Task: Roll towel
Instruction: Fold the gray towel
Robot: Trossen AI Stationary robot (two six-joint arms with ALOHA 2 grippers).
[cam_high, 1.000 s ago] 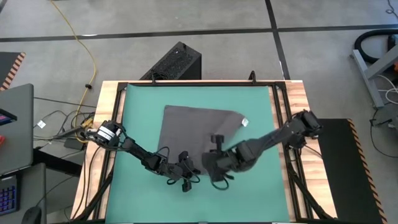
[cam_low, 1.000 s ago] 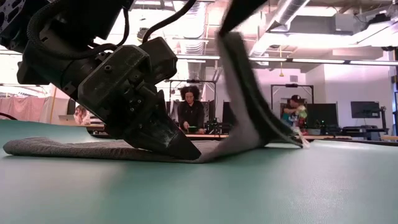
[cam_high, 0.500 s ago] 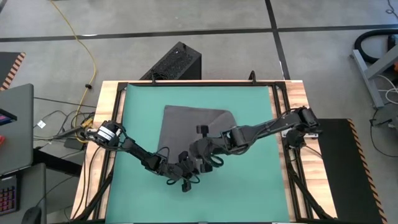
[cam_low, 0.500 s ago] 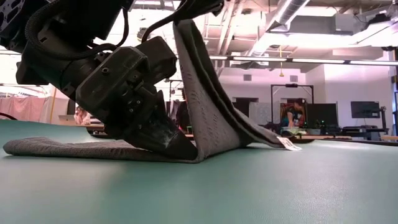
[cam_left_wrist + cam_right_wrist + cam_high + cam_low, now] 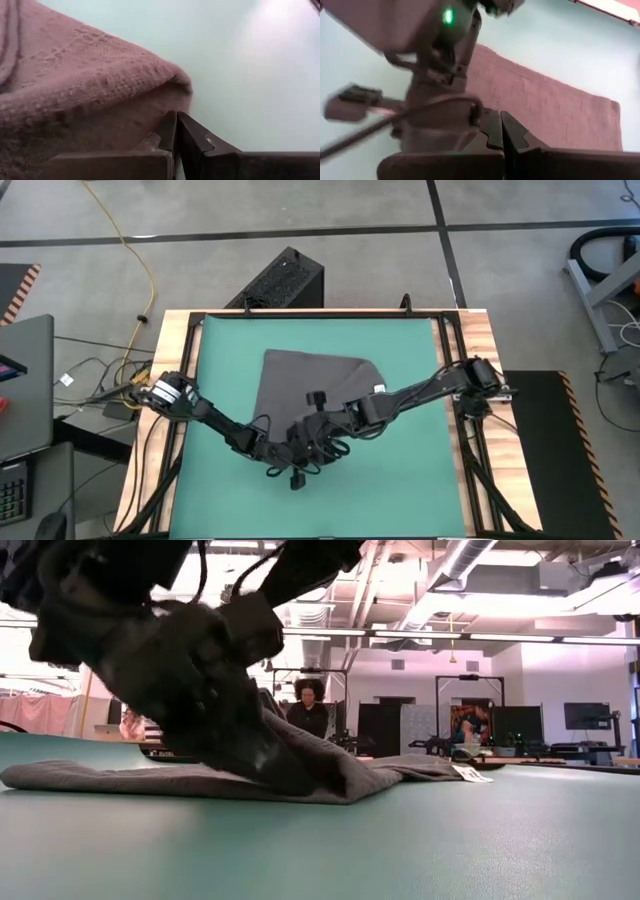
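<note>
High view: left [image 5: 297,452] tool clamped on towel [image 5: 300,385]'s near edge, right tool raised above towel.

Nubbly matt cloth towel [image 5: 300,385] on smooth matt green mat [image 5: 410,470]

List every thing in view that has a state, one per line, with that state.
towel: lying on the green mat, near corner folded over onto itself, not rolled.
white tag: lying flat on the mat at the towel's edge.
left hand: shut, at the towel's folded edge.
right hand: shut, high over the towel beside the left hand.
green mat: flat, under the towel.
</note>
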